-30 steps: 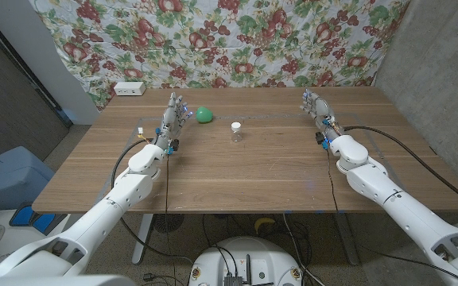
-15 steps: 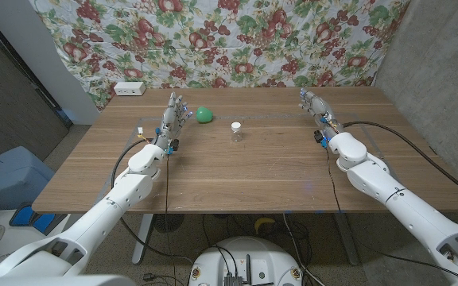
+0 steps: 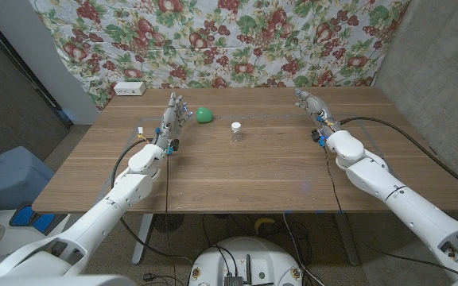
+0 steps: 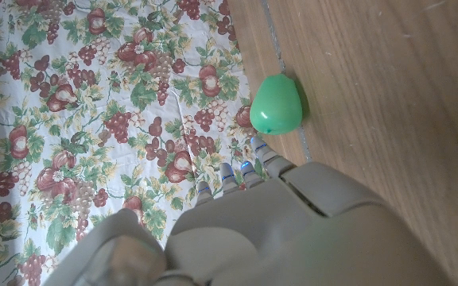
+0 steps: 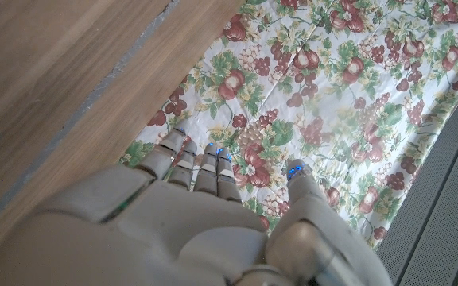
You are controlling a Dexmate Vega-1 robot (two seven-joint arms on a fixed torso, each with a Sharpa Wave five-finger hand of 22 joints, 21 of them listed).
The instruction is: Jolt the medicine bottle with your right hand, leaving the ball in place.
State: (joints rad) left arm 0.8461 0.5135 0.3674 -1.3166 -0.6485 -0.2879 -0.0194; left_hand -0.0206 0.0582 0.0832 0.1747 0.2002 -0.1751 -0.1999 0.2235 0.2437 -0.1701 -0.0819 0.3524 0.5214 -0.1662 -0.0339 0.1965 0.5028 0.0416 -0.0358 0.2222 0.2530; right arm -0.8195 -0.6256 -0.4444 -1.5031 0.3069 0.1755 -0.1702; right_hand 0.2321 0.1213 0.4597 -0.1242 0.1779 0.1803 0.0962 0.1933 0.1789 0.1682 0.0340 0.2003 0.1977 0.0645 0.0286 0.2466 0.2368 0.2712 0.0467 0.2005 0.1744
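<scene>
Head view, entry for the present moment.

Item: medicine bottle (image 3: 235, 132), small, clear, white-capped, upright on the wooden table (image 3: 261, 171). This is the landmark for what follows.

Item: ball (image 3: 204, 115), green, just behind the medicine bottle and toward the robot's left, near but not touching it. In the left wrist view the ball (image 4: 277, 105) sits on the wood close to the fruit-print cloth (image 4: 94, 95).

Item: right hand (image 3: 312, 105), well apart from the medicine bottle, on its right and slightly behind it. Fingers extended and close together, holding nothing; the right wrist view shows the right hand (image 5: 189, 214) with fingertips (image 5: 213, 155) reaching toward the cloth, nothing between them.

Item: left hand (image 3: 174, 113), left of the medicine bottle, just beside the ball on its far side. Fingers straight, holding nothing.

Change noted: against the picture of a second ago, the right hand has shifted a little toward the medicine bottle, and the forearm with it. Bottle, ball and left hand have not moved.

Reading: the approach has likely only begun; the jolt is not yet delivered. Most of the gap remains. A sideways push from the right would send the bottle toward the ball, so the contact should be short and light.
</scene>
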